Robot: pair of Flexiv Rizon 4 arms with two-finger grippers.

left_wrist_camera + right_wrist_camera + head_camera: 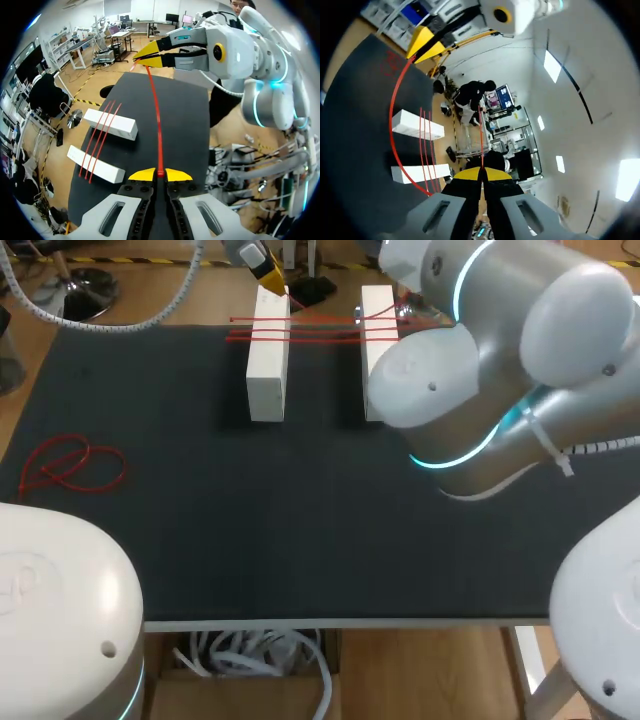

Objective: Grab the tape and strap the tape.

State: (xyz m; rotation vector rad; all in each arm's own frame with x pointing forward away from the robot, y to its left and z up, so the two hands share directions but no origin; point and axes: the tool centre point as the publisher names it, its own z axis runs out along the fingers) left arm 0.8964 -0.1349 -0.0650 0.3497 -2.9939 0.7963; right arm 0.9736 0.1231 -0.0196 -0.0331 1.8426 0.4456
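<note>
Two white blocks (268,360) (377,310) stand side by side at the far end of the black mat (300,520), with three red tape strands (320,328) laid across them. My left gripper (160,174) is shut on one end of another red tape (159,125), which runs straight to my right arm's gripper (149,55). In the right wrist view my right gripper (481,174) is shut on that tape (392,115), which curves past the blocks (417,125) to the left gripper (427,42). From above, the left gripper (268,275) hangs over the left block; the right gripper is out of view.
A loose loop of red tape (70,465) lies on the mat at the left. My right arm's bulky joints (470,390) hang over the right part of the mat, beside the right block.
</note>
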